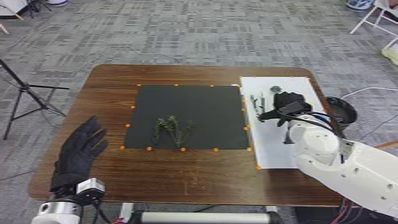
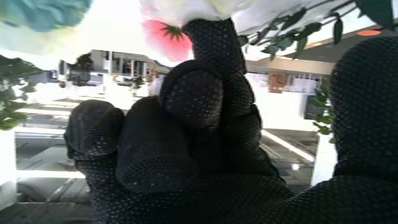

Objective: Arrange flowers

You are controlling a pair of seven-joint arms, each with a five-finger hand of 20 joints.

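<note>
The head view looks forward and down from high over the worktop (image 1: 200,182), far enough off to take in the floor (image 1: 204,37) beyond. The right wrist view looks from very near along the right hand (image 1: 291,102), facing out past close flowers (image 2: 169,42). Both views share that hand.

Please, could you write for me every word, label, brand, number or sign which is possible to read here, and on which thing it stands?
No text can be read in these views, so nothing to quote.
Dark mat and white sheet: no lettering that I can make out.
White block by the left hand: any print would be too small to read.
</note>
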